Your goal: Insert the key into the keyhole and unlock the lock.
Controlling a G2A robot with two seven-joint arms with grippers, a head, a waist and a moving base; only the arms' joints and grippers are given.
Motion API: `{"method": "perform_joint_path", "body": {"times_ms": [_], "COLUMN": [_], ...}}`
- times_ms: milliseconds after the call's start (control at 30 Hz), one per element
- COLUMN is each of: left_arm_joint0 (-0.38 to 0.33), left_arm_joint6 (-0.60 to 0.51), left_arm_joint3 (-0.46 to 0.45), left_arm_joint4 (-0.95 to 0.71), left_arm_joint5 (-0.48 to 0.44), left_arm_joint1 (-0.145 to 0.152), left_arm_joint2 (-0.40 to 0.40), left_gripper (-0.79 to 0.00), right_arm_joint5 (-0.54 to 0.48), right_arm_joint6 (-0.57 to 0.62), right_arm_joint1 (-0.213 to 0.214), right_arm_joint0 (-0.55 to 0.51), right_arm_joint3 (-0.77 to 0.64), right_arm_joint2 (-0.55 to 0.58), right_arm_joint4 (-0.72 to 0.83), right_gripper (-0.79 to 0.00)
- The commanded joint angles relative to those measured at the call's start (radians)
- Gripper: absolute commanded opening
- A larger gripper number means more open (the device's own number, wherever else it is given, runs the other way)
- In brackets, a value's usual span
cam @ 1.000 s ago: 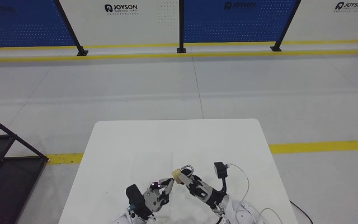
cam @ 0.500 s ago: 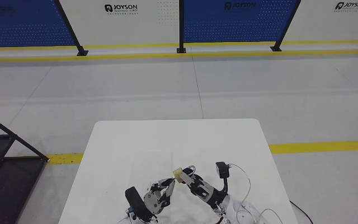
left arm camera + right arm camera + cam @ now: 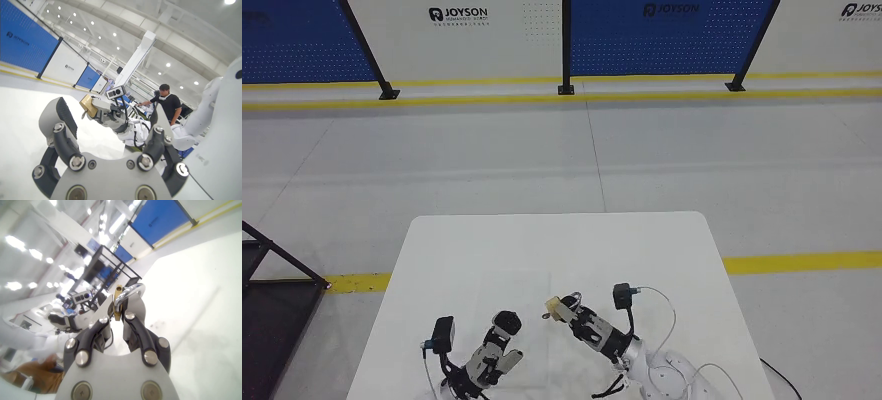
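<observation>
Right claw (image 3: 121, 302) pinched on the flat sides of the brass lock (image 3: 117, 315), holding it up off the white worktop (image 3: 542, 250), close to the near edge and about mid-width. Left claw (image 3: 109, 105) spread wide, nothing between its ribbed pads (image 3: 66, 113). It sits off to the lock's left, with a plain gap between the two. Key (image 3: 83, 114): in the left wrist view a small ring-shaped metal head sticks out of the lock's underside, so the key sits in the keyhole. Its blade is hidden inside the body. Shackle (image 3: 132, 290) arches to one side of the brass body, partly behind a claw finger. A round hole shows at the body's far end, but I cannot tell whether the shackle's free leg is seated or out. In the top view the key's dark ring-shaped head shows at the left of the pale brass body at the right claw's tip, and the shackle shows too. The right claw's fingers cover much of the lock's faces in both wrist views. Against a second ago: the left claw's tips were then right at the lock, and half a second ago they were still close beside it. The left claw has since drawn back to the left, leaving the gap. The right claw and lock have shifted slightly left, with the lock still raised.
</observation>
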Motion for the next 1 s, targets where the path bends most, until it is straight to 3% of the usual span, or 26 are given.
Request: {"method": "perform_joint_path", "body": {"times_ms": [0,167,267,533,633,667,700,733,767,967], "left_arm_joint0": [0.029,0.057,0.054,0.056,0.054,0.052,0.049,0.045,0.040,0.014], "left_arm_joint6": [-0.136,-0.339,-0.376,-0.217,-0.181,-0.169,-0.158,-0.150,-0.146,-0.130], "left_arm_joint3": [0.011,0.024,0.034,0.028,0.027,0.029,0.030,0.030,0.033,0.046], "left_arm_joint4": [-0.099,-0.298,-0.347,-0.217,-0.182,-0.169,-0.158,-0.152,-0.149,-0.141], "left_arm_joint5": [0.003,0.021,0.067,0.286,0.302,0.315,0.327,0.332,0.336,0.355], "left_arm_joint1": [0.019,0.050,0.056,0.037,0.030,0.027,0.025,0.022,0.020,0.009], "left_arm_joint2": [-0.047,-0.124,-0.154,-0.179,-0.159,-0.156,-0.150,-0.144,-0.137,-0.109], "left_gripper": [0.000,0.000,0.000,0.000,0.000,0.000,0.000,0.000,0.000,0.000], "right_arm_joint5": [0.072,0.209,0.288,0.415,0.434,0.435,0.434,0.435,0.437,0.423], "right_arm_joint6": [0.029,0.083,0.097,0.082,0.058,0.050,0.042,0.035,0.026,-0.020], "right_arm_joint1": [-0.008,-0.041,-0.064,-0.137,-0.155,-0.159,-0.161,-0.163,-0.164,-0.151], "right_arm_joint0": [0.028,0.104,0.148,0.252,0.268,0.271,0.271,0.271,0.269,0.228], "right_arm_joint3": [0.016,0.067,0.109,0.240,0.272,0.278,0.283,0.287,0.288,0.254], "right_arm_joint2": [-0.033,-0.151,-0.212,-0.349,-0.370,-0.374,-0.378,-0.380,-0.382,-0.369], "right_arm_joint4": [-0.042,-0.129,-0.157,-0.182,-0.179,-0.180,-0.184,-0.191,-0.202,-0.258], "right_gripper": [-0.785,-0.785,-0.785,-0.770,-0.548,-0.394,-0.123,-0.046,0.000,0.000]}}
